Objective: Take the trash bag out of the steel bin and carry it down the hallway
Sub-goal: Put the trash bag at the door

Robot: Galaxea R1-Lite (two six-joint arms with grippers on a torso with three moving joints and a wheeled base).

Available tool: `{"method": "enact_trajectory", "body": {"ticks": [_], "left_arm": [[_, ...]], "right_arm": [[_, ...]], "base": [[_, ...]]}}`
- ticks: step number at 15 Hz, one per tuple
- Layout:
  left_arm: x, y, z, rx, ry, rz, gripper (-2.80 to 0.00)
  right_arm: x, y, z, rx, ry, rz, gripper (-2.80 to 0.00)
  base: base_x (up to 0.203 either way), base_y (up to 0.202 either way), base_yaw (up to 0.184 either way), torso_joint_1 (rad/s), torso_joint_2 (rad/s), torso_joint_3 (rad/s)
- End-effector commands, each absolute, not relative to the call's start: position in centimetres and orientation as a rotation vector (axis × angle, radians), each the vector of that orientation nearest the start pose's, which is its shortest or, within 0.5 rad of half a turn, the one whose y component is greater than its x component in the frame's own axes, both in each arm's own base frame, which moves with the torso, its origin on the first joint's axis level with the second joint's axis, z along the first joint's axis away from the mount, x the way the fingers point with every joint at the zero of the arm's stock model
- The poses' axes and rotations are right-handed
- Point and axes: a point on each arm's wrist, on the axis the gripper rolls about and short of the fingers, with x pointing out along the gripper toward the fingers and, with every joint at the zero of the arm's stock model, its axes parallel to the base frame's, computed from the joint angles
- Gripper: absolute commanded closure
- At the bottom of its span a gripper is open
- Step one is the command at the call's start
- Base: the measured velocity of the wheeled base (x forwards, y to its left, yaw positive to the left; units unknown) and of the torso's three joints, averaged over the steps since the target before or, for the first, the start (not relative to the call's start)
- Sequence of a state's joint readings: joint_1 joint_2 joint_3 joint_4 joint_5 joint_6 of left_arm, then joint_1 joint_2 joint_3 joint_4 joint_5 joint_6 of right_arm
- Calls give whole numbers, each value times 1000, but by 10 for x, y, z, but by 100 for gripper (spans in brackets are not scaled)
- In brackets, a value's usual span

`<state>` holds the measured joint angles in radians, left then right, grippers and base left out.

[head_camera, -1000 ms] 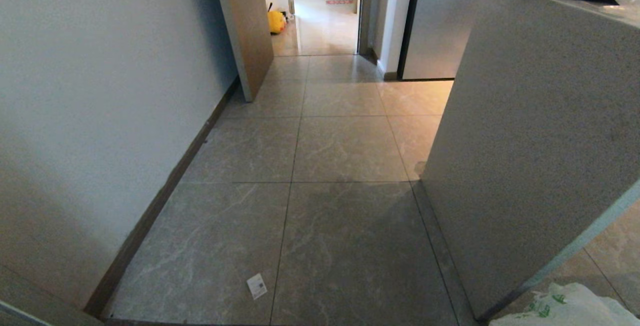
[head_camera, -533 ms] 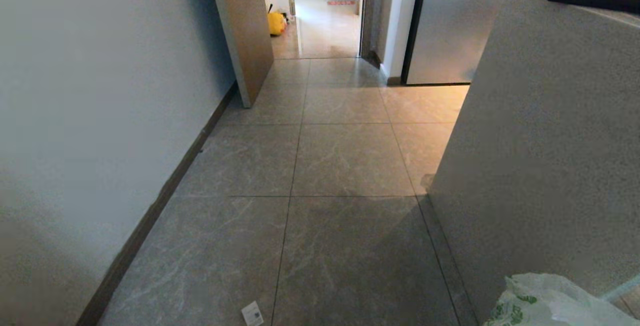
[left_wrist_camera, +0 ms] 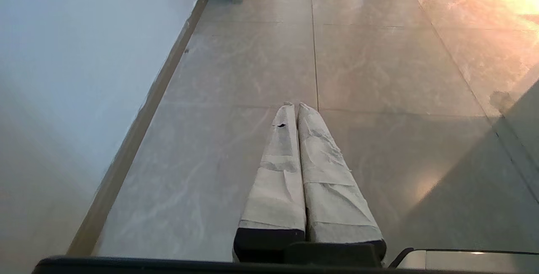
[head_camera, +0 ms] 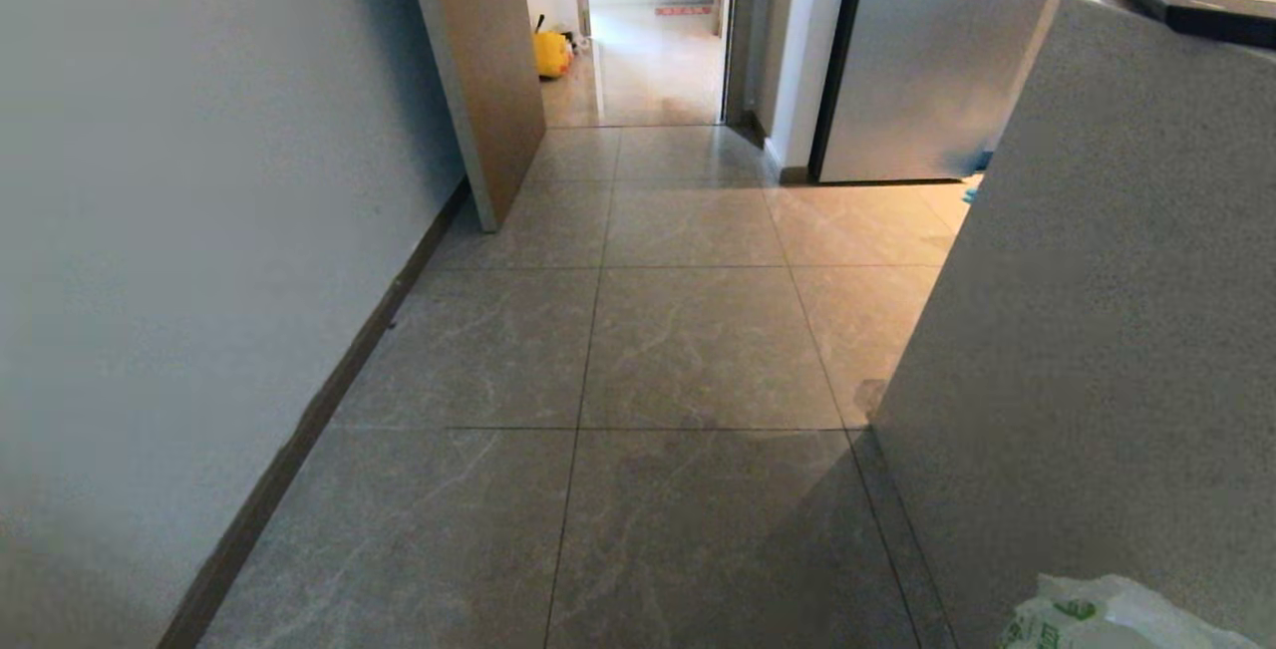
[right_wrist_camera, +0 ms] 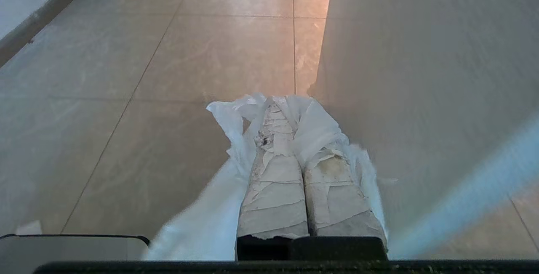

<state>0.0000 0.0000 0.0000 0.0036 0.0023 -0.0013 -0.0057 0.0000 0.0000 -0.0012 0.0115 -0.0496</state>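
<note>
The trash bag, thin white plastic with green print, shows at the bottom right corner of the head view. In the right wrist view its white handles are pinched between the taped fingers of my right gripper, which is shut on them; the bag hangs down on both sides of the fingers. My left gripper is shut with nothing in it, held above the floor tiles. The hallway of brighter beige tiles lies beyond the open doorway far ahead. The steel bin is out of view.
A speckled counter block stands close on the right. A grey wall with dark baseboard runs along the left. A wooden door stands open by the doorway, a yellow tote beyond it. A steel fridge stands back right.
The whole scene has slid toward me: the camera has moved forward over the tiles. The paper scrap on the floor has passed out of view. The bag stays at bottom right.
</note>
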Motion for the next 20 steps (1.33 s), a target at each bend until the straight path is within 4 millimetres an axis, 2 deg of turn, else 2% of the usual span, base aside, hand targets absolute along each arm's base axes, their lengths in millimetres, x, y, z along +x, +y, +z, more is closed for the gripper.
{"method": "enact_trajectory", "body": {"ticks": [1, 20], "left_arm": [[-23, 0, 75, -2, 5, 3, 0], [-23, 0, 75, -5, 5, 3, 0]], "right_arm": [[-23, 0, 76, -51, -2, 6, 0], [-23, 0, 76, -51, -1, 6, 0]], "base": [[175, 0, 3, 1, 1, 7], [190, 0, 1, 4, 2, 2]]}}
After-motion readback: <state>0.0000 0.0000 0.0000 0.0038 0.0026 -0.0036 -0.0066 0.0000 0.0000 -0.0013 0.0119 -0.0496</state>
